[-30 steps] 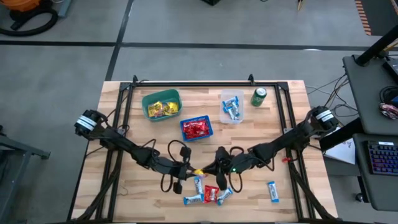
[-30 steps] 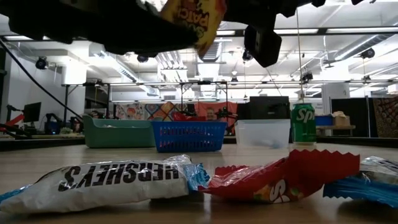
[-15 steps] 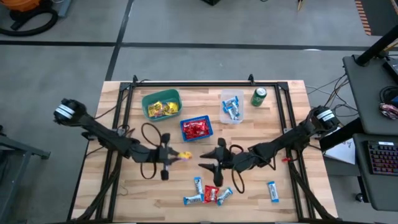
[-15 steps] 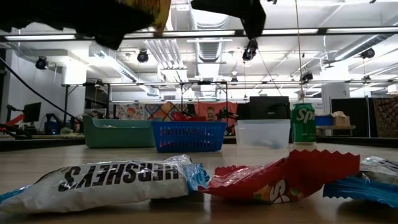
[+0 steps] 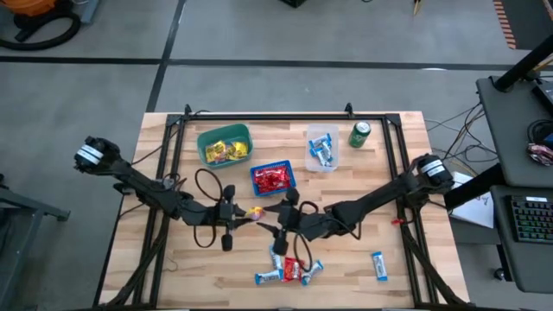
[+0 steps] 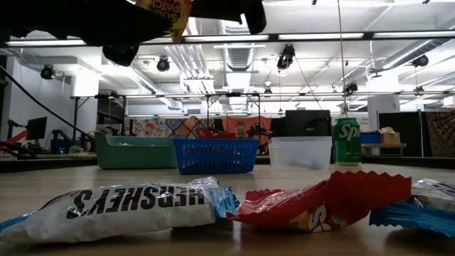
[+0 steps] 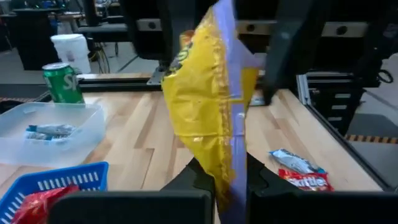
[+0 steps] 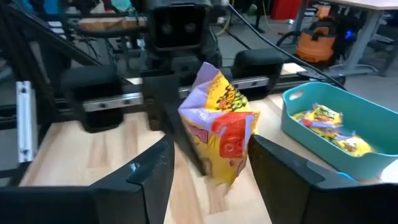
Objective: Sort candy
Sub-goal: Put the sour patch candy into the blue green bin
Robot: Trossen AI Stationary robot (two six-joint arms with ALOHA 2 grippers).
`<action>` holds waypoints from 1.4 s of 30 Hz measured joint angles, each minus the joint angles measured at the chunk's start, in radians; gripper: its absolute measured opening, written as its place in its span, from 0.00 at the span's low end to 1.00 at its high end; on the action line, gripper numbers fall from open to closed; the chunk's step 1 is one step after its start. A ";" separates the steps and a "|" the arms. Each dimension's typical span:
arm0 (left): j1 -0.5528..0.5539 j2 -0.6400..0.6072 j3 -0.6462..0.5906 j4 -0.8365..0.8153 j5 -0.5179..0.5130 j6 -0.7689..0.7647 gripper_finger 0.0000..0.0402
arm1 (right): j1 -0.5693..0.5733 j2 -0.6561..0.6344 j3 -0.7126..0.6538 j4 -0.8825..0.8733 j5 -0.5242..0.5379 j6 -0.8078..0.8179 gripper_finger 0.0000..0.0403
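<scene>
My left gripper is clamped tight on a yellow, shiny-wrapped candy packet, which stands upright between my two dark fingers above the middle of the wooden table. My right gripper faces it from the other side with its jaws partly open, one finger on either side of the same yellow packet; whether either finger touches the wrapper I cannot tell. In the high view the two grippers meet nose to nose just in front of the blue mesh basket, which holds red-wrapped candies.

Below and in front of my grippers, a small cluster lies loose on the boards: a red crinkled packet with blue-and-white bars touching it on either side. From table height the nearest of these is a white bar with dark lettering, and the red packet lies just beside it. One more blue-and-white bar lies well apart, toward the right side of the table.

Farther back, a green tub holds yellow-wrapped candies, and a clear plastic tub holds blue-and-white bars. A green drink can stands upright just beside the clear tub.
</scene>
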 joint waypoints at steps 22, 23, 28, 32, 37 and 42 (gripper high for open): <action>-0.001 -0.141 0.000 -0.127 -0.070 -0.012 0.00 | -0.003 -0.005 0.020 0.001 0.042 0.036 0.16; 0.003 -0.164 0.000 -0.165 -0.098 -0.017 0.00 | -0.003 -0.010 0.020 -0.008 0.042 0.038 0.17; 0.070 -0.308 0.000 -0.431 -0.189 -0.102 0.00 | -0.013 -0.054 0.020 -0.157 0.032 0.066 0.26; 0.234 -0.418 0.024 -0.786 -0.205 -0.250 0.00 | -0.036 -0.088 0.019 -0.313 0.036 0.110 0.31; 0.576 -0.446 0.080 -1.118 -0.075 -0.320 0.00 | -0.081 -0.097 0.012 -0.434 0.031 0.115 0.35; 0.954 -0.358 0.076 -1.116 0.368 -0.195 0.00 | -0.143 -0.097 -0.005 -0.498 0.001 0.136 0.37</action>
